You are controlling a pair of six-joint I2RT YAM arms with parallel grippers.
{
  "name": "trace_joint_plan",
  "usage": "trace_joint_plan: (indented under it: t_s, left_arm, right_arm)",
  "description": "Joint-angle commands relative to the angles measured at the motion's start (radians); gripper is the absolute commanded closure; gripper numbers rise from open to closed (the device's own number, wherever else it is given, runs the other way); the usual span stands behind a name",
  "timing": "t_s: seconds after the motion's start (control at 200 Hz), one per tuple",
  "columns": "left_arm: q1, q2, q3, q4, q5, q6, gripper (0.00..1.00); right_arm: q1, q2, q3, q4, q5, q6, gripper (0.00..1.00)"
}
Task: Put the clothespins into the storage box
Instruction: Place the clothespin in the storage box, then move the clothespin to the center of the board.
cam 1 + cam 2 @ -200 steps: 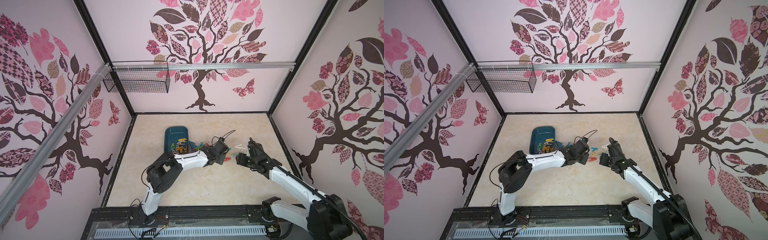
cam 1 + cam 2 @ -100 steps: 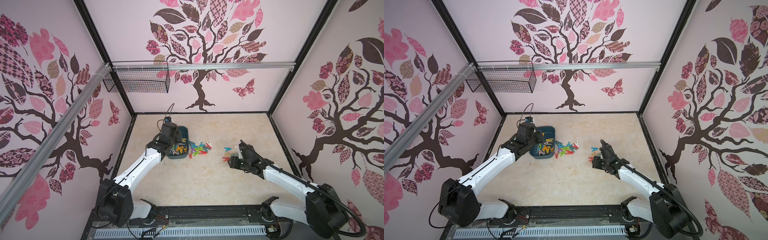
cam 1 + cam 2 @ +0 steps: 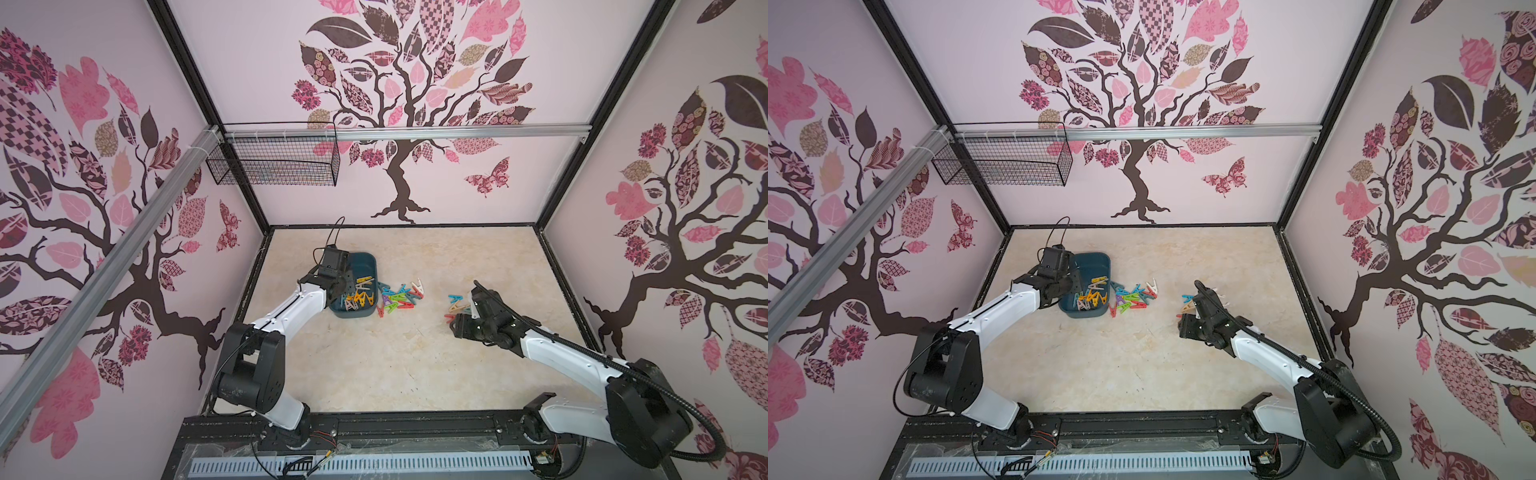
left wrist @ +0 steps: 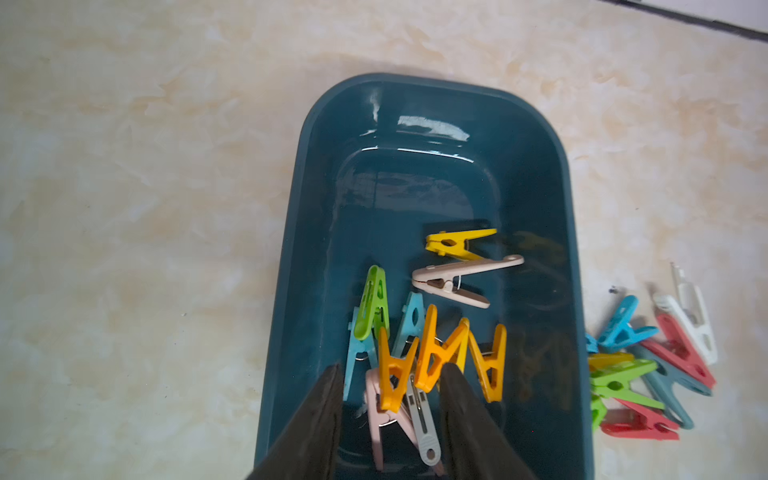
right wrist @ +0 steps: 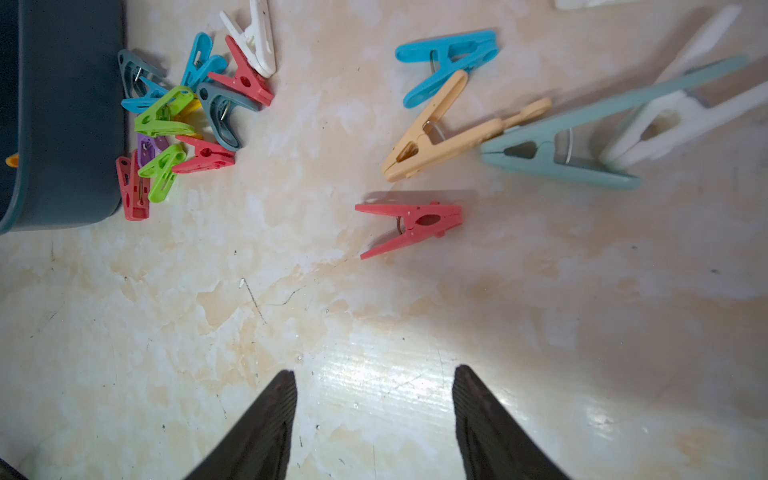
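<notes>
The dark teal storage box (image 3: 367,263) (image 3: 1100,261) (image 4: 415,187) sits left of centre on the floor and holds several clothespins (image 4: 432,353) (image 3: 359,297) in orange, yellow, green, beige and grey. My left gripper (image 4: 392,368) (image 3: 347,286) hangs open over the box's near end, gripping nothing. A mixed pile of clothespins (image 3: 399,297) (image 3: 1133,297) (image 5: 187,116) lies against the box's right side. Further right lie a red pin (image 5: 411,222), a beige one (image 5: 449,133), and blue, teal and white ones. My right gripper (image 5: 374,371) (image 3: 456,328) stands open and empty just short of the red pin.
A black wire mesh basket (image 3: 274,166) hangs from the metal rail at the back left, well above the floor. Patterned walls enclose the floor on three sides. The arm bases stand on the black front rail (image 3: 415,428).
My left gripper was shut among the loose pins, swung left to the box, and now stands open over it. My right gripper has moved a little to the left.
</notes>
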Motion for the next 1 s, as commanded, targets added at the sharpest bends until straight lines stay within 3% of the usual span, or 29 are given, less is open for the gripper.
trace_joint_plan:
  t_s: [0.0,0.165,0.36,0.56,0.695,0.995]
  left_arm:
    - [-0.015,-0.103,-0.012,-0.009,0.025,0.0,0.56]
    - [-0.165,-0.263,-0.147,-0.018,0.002,-0.014,0.54]
    - [-0.361,-0.431,-0.372,0.038,-0.01,-0.132,0.52]
    - [-0.538,-0.468,-0.483,0.084,-0.049,-0.194,0.46]
    - [-0.563,-0.468,-0.505,0.081,-0.063,-0.194,0.43]
    - [-0.563,-0.498,-0.525,0.079,-0.133,-0.135,0.25]
  right_arm:
    - [0.006,0.026,0.031,-0.026,0.049,-0.023,0.36]
    - [0.006,0.063,0.053,-0.022,0.092,-0.037,0.36]
    - [0.006,0.166,0.14,-0.005,0.126,-0.057,0.36]
    - [0.006,0.31,0.239,0.023,0.148,-0.073,0.36]
    - [0.006,0.392,0.287,0.038,0.139,-0.072,0.36]
    - [0.02,0.461,0.276,0.073,0.064,-0.04,0.38]
